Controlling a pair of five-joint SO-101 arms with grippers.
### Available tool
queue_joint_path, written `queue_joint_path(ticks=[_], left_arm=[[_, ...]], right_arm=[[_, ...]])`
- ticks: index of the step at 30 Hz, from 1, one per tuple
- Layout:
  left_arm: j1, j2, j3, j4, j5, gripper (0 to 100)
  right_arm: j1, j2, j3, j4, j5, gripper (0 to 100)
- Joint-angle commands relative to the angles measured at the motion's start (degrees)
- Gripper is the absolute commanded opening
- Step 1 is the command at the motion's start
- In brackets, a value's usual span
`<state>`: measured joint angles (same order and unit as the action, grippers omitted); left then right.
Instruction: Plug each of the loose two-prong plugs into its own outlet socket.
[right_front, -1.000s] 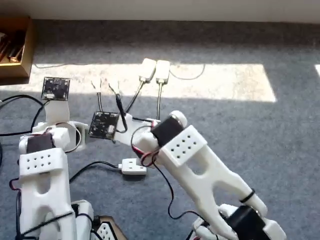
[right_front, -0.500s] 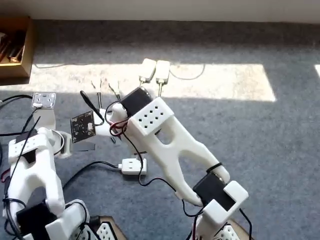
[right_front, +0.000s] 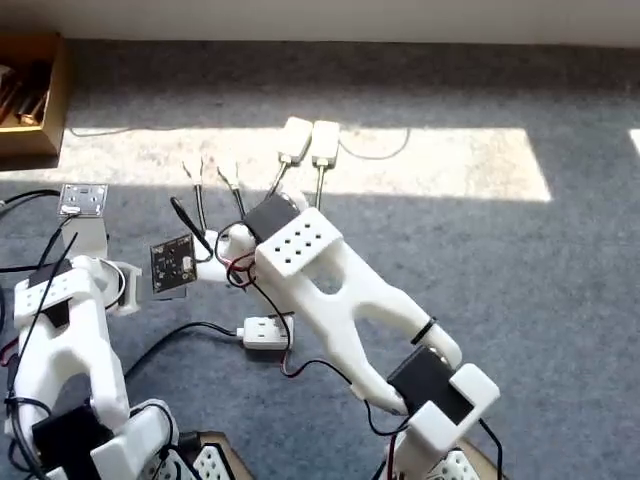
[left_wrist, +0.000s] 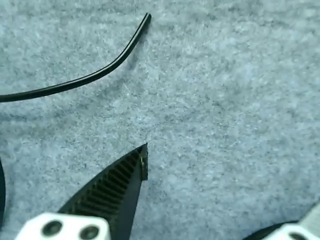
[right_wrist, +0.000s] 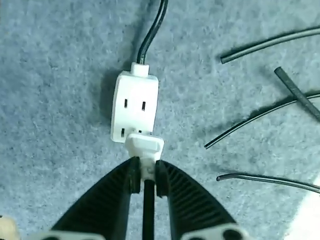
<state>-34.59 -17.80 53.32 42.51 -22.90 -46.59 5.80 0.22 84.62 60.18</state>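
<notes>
Between the jaws of the right claw (right_wrist: 145, 172) sits a small white two-prong plug (right_wrist: 144, 144), its black lead (right_wrist: 148, 210) trailing back through the grip. The claw is clenched on the plug's rear. Directly ahead of the tips, touching the plug's nose, lies a white rectangular plastic outlet block (right_wrist: 135, 102) with two pairs of slots. A black supply cord (right_wrist: 154, 30) leaves the block from its far end.

The plug meets the pair of slots nearer the claw, and those slots show partly at its front edge. From where I stand it looks presented to the socket rather than pushed home. Whether the prongs have entered, I cannot tell. The farther pair is free. Off to one side of the claw a few thin black wires (right_wrist: 270, 45) lie on the grey carpet (right_wrist: 60, 60).

The left claw (left_wrist: 215, 195) hangs released above bare carpet, jaws well apart and nothing between them. A thin black cable (left_wrist: 95, 75) lies beyond its tips.

The step in hand, I judge, is seating this plug. The next move calls for a straight push along the claw's own line, with the prongs square to the slots. The light block may slide on the carpet instead of taking the plug, so the idle claw could brace its far end. After that the grip should let go without dragging the lead.
</notes>
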Motion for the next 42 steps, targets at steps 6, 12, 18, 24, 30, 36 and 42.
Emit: queue_joint_path(ticks=[6,12,18,24,30,36,42], left_arm=[[-0.2,0.0,-2.3,-0.5,-0.3,50],[0.3,0.1,-2.3,-0.4,-0.3,50],[0.1,0.0,-2.3,-0.4,-0.3,50],[0.2,-0.1,-2.3,-0.4,-0.3,50],[0.0,-0.1,-2.3,-0.4,-0.3,50],[0.2,-0.1,-2.2,-0.4,-0.3,50],[0.3,-0.1,-2.2,-0.4,-0.3,50]], right_arm=[[0.0,-16.4,10.7,-2.6,-0.5,0.5],[-0.6,-17.0,14.0,-4.9,-1.2,0.5],[-3.6,-16.7,14.0,-7.3,-3.0,0.5],[-2.7,-16.6,15.2,-7.3,-2.7,0.5],[-0.5,-16.6,19.6,-10.9,-2.6,0.5],[0.7,-16.6,20.3,-12.3,-2.6,0.5],[0.7,-16.7,18.1,-11.7,-1.1,0.5]])
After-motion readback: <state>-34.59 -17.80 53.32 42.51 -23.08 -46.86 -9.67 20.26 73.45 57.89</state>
